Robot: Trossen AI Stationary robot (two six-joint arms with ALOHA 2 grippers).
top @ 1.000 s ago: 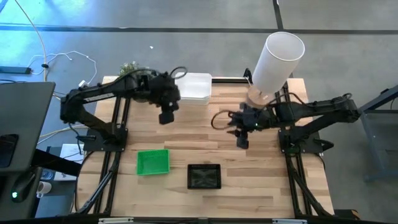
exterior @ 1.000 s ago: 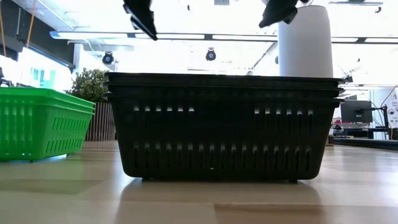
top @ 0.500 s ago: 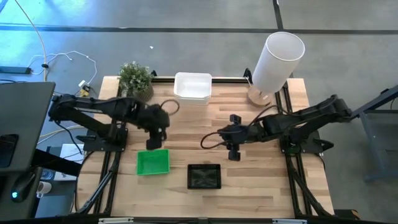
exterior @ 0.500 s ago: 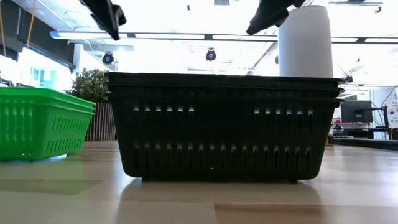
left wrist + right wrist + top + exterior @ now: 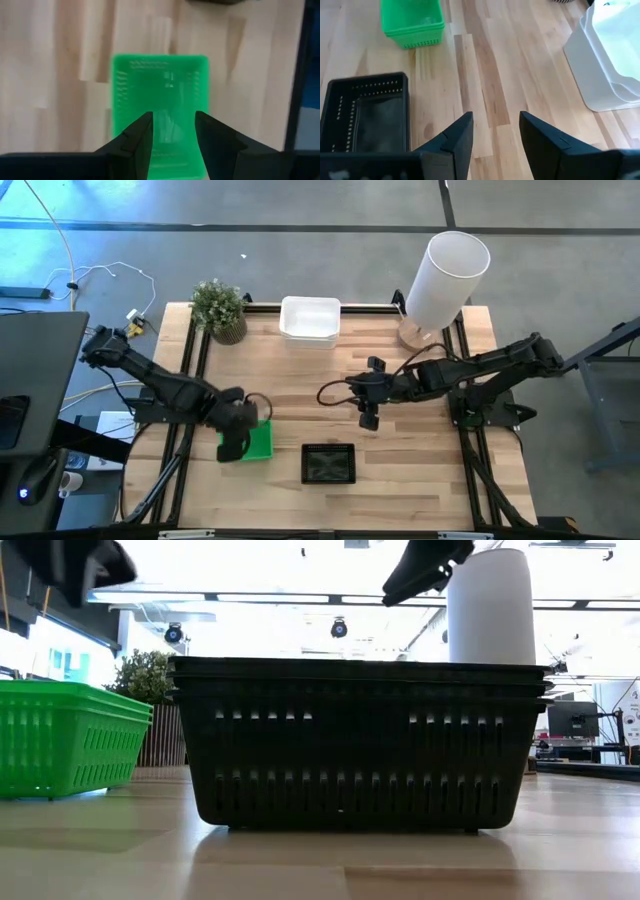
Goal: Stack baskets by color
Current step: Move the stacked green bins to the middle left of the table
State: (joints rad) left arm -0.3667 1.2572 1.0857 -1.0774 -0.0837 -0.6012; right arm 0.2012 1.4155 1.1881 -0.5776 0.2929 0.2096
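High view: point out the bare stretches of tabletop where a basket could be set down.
Bare wood lies right of the black baskets, toward the table's right edge, and between the potted plant and the green baskets. It is crowded where the left gripper covers the green baskets and where the right gripper hangs mid-table below the white baskets.

Overhead, tabletop-level, two wrist views; all share green basket [image 5: 258,440].
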